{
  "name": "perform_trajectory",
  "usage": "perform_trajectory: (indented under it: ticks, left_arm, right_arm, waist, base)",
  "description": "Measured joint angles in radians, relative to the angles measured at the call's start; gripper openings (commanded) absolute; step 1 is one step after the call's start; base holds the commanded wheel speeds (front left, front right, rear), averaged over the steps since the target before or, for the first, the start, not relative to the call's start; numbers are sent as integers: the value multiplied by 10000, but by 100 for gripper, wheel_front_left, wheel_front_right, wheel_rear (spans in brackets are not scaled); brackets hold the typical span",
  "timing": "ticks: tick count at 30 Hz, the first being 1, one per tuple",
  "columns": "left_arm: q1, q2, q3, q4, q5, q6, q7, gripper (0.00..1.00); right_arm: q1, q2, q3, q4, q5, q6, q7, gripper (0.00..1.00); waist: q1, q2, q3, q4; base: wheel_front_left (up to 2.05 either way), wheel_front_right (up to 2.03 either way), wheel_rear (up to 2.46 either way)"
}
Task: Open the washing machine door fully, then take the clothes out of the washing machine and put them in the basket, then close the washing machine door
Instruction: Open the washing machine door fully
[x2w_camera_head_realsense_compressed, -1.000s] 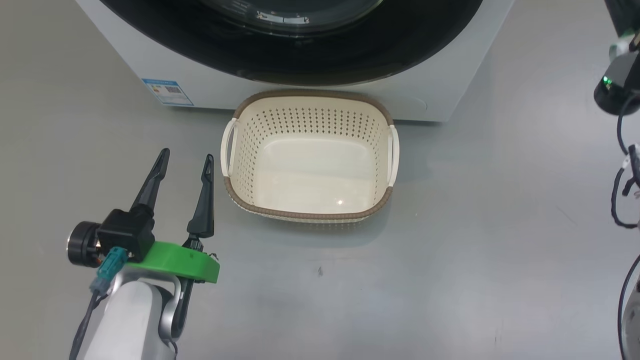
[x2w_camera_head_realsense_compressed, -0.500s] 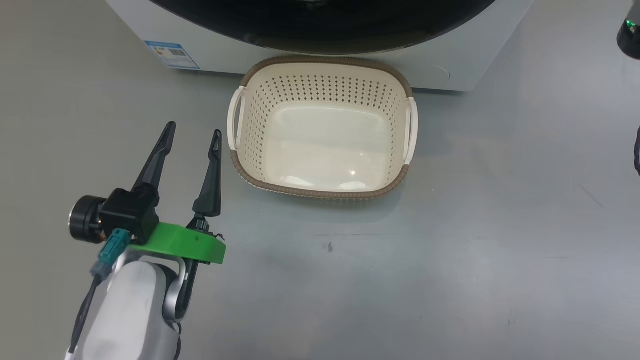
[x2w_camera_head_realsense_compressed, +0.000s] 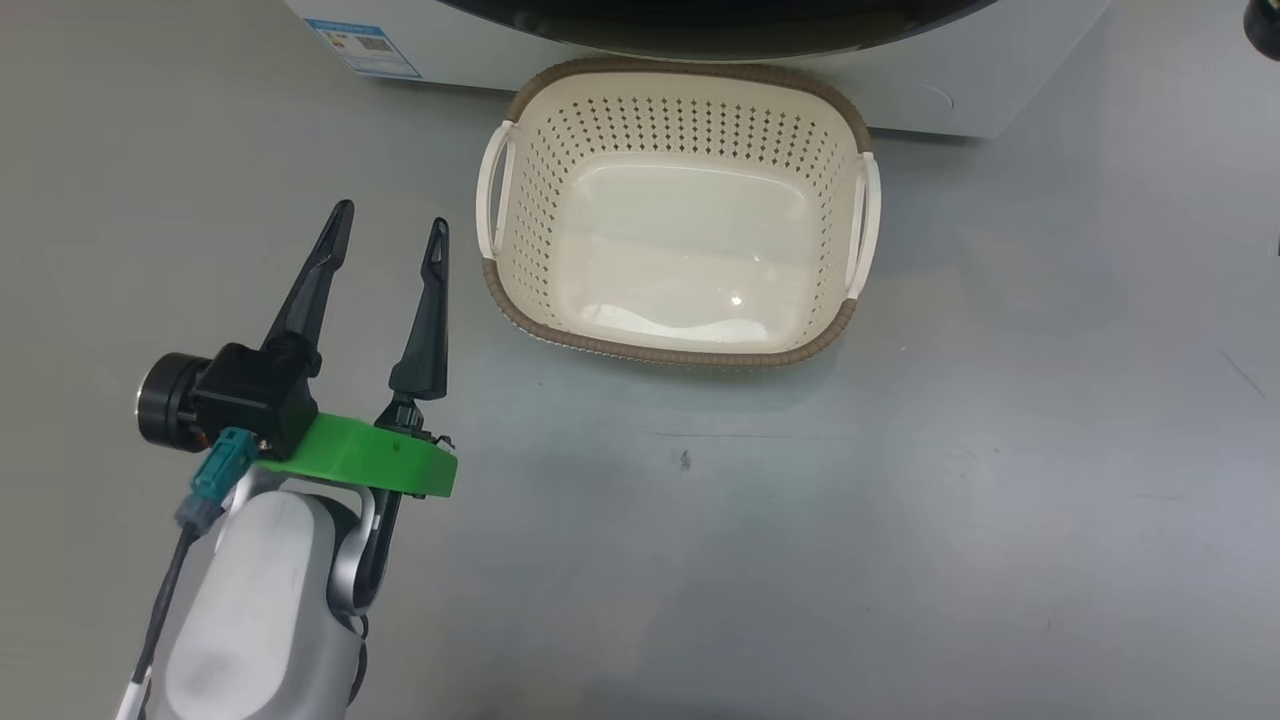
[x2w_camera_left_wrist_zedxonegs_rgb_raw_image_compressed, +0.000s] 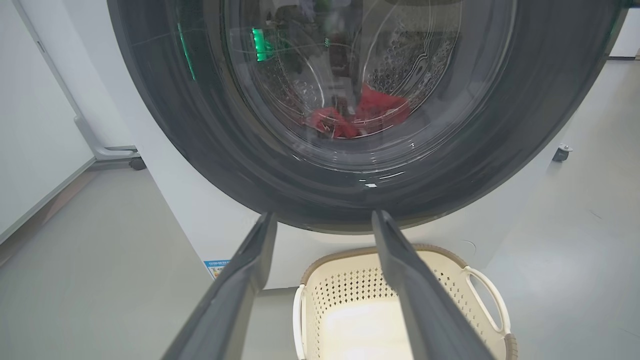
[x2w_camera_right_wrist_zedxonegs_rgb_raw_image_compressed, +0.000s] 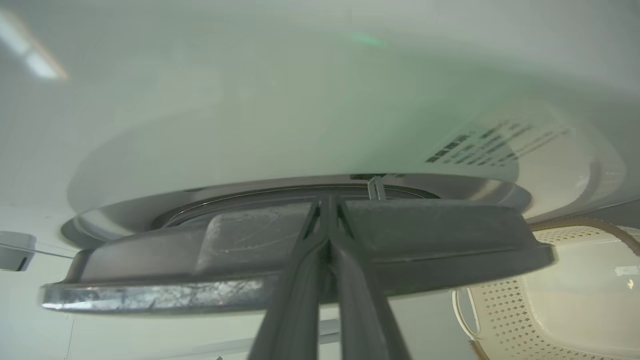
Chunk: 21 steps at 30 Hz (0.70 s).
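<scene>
Left wrist view: left gripper (x2w_camera_left_wrist_zedxonegs_rgb_raw_image_compressed: 324, 216) wide before washing machine door (x2w_camera_left_wrist_zedxonegs_rgb_raw_image_compressed: 175, 125) above basket (x2w_camera_left_wrist_zedxonegs_rgb_raw_image_compressed: 350, 290); right gripper (x2w_camera_right_wrist_zedxonegs_rgb_raw_image_compressed: 327, 202) pinched together.

Washing machine (x2w_camera_head_realsense_compressed: 930, 100) mostly off-frame, hd view

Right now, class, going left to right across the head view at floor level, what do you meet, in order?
Left gripper, fingers apart → basket's left handle → basket's right handle. The washing machine spans the top edge, so it has no place in the order.
</scene>
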Motion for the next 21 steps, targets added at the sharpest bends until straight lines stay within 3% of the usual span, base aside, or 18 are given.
perform_trajectory:
  ticks: [21]
  left_arm:
    - [-36, -17, -199, 82, -180, 104, 0, 100]
  right_arm:
    - [-330, -98, 157, 930, 92, 48, 675, 0]
  waist:
    - [-1, 0, -84, 158]
  base:
    - [0, 0, 0]
